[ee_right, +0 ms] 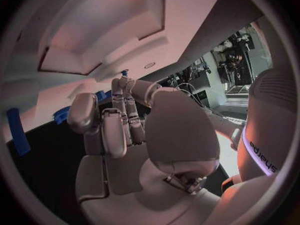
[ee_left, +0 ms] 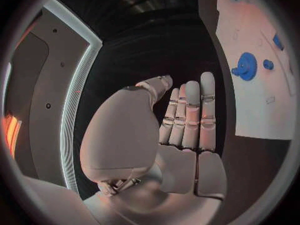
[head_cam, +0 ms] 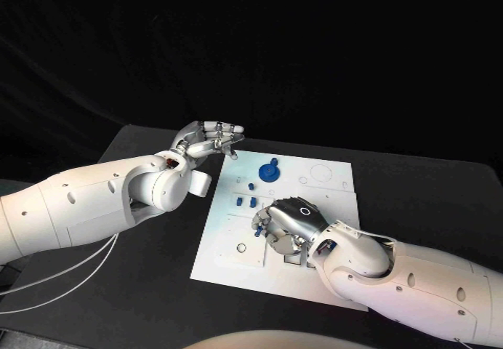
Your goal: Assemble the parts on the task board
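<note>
Head view gave me the white task board [head_cam: 315,254] lying flat in the middle of the black table [head_cam: 419,189], its face marked with faint outlines and small round holes. Near its far edge I saw a blue gear [head_cam: 270,172] with a small blue knob just beside it, and a little nearer to me a cluster of small blue pieces [head_cam: 246,199] stood on the board.

My right hand [head_cam: 285,222] was down over the middle of the board, knuckles up and fingers curled toward the surface. At its fingertips I could make out a small blue peg [head_cam: 256,231], pinched there above the board. In the right wrist view I saw the same blue peg [ee_right: 124,73] sitting at the tips of the fingers [ee_right: 122,92], with the thumb brought in close beside them, so I took that hand as holding the peg.

My left hand [head_cam: 208,139] hung off the board, above the table just past the board's far left corner. In the left wrist view its fingers [ee_left: 190,115] were straight and pressed side by side, the thumb standing a little apart, and nothing lay in the palm. From there the blue gear [ee_left: 246,66] showed well apart from that hand
</note>
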